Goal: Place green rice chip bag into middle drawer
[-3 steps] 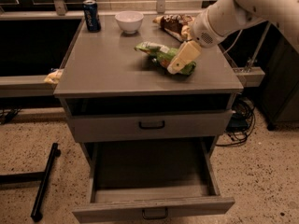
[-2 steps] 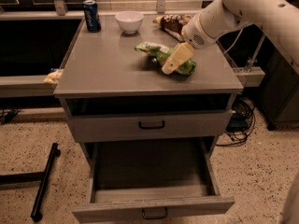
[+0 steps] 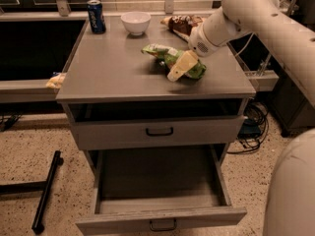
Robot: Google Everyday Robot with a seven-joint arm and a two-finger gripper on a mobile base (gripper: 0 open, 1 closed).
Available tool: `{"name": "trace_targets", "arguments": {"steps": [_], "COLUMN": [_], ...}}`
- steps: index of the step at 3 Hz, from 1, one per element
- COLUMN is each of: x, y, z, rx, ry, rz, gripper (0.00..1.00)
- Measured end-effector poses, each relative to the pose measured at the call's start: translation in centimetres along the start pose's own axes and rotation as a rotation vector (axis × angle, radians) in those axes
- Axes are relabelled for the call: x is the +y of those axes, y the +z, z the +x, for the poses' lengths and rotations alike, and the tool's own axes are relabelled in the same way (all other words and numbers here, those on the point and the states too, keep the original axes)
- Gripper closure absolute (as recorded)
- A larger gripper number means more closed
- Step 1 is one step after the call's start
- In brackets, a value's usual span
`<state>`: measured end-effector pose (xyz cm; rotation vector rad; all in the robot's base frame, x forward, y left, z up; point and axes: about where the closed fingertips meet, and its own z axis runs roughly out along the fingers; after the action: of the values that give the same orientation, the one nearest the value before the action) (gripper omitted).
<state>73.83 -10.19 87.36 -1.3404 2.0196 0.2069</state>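
The green rice chip bag [image 3: 170, 57] lies on top of the grey cabinet [image 3: 113, 68], right of centre, running from upper left to lower right. My gripper [image 3: 178, 69] hangs from the white arm [image 3: 246, 14] that comes in from the upper right, and it sits right over the lower right part of the bag, covering it. The middle drawer [image 3: 157, 215] is pulled out wide below, the lower of the two drawers, and nothing shows inside it.
A blue can [image 3: 95, 15] and a white bowl [image 3: 135, 22] stand at the back of the cabinet top. A yellow-and-brown snack bag [image 3: 181, 23] lies at the back right. The upper drawer [image 3: 158, 131] is shut. A black bar [image 3: 47, 191] lies on the floor at left.
My gripper has moved a little to the left and down over the green bag. The bag has stayed in place.
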Motion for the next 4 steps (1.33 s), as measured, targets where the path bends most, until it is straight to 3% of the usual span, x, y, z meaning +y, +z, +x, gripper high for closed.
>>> {"name": "trace_targets", "arguments": {"steps": [2,4], "x": [-0.5,2.7], "y": [1.7,-3.0], "z": [2.2,2.3], "rx": [0.059,0.079], "ry": [0.025,-0.040], "rz": [-0.030,-0.050], "gripper": [0.36,0.82]}}
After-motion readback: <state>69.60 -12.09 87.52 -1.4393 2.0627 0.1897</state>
